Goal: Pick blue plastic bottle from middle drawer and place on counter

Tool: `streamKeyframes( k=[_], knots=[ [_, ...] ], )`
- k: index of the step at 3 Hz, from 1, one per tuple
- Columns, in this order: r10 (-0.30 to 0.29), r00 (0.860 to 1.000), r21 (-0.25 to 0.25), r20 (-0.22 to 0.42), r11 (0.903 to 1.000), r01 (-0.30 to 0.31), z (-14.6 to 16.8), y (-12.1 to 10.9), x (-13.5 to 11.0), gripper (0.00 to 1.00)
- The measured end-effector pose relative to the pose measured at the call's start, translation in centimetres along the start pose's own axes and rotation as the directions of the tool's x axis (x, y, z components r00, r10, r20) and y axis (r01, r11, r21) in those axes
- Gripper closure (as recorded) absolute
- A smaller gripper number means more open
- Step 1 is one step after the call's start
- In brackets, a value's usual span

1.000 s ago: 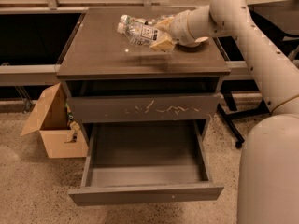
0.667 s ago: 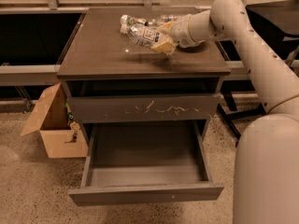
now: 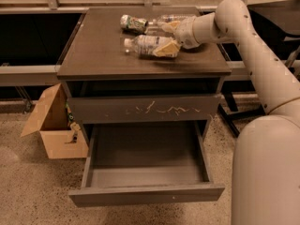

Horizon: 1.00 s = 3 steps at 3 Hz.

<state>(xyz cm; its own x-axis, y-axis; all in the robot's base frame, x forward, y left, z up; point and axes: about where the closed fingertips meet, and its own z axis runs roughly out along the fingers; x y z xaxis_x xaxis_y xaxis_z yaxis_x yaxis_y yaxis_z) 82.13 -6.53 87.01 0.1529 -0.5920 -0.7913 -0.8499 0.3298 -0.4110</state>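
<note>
The blue plastic bottle (image 3: 143,45) lay on its side on the table (image 3: 98,55), white cap pointing to nine o'clock and its base against the end effector (image 3: 168,37), which sat low over the top at the bottle's three o'clock. The end effector had already let go of the bottle. The middle drawer (image 3: 145,195) stood pulled out at six o'clock below, empty as far as could be seen.

By my judgement the step in hand was the release. To do it well, the bottle should have its weight fully on the table before the end effector retreats. The retreat should go straight up or back toward three o'clock, so the round body is not nudged. A light cylinder on a glossy top would roll easily, probably toward twelve or six o'clock. A crushed can (image 3: 133,23) lay at the bottle's eleven o'clock and a second clear bottle (image 3: 169,18) at its one o'clock, both near enough to be knocked.

The bottle looked thin, ribbed and translucent, with a pale paper-like label. The table was dark, smooth and reflective. The drawer front (image 3: 145,109) above the open one carried pale scratches.
</note>
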Motion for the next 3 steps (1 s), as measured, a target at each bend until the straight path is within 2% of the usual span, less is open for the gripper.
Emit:
streamKeyframes(
  k=[1, 2, 3],
  knots=[
    [0.007, 1.000, 0.006, 0.006, 1.0000, -0.007, -0.2, -0.3, 0.2, 0.00],
    [0.007, 1.000, 0.006, 0.006, 1.0000, -0.007, -0.2, -0.3, 0.2, 0.00],
    [-0.023, 0.999, 0.067, 0.027, 0.9975, 0.022, -3.0, -1.1, -0.8, 0.00]
  ],
)
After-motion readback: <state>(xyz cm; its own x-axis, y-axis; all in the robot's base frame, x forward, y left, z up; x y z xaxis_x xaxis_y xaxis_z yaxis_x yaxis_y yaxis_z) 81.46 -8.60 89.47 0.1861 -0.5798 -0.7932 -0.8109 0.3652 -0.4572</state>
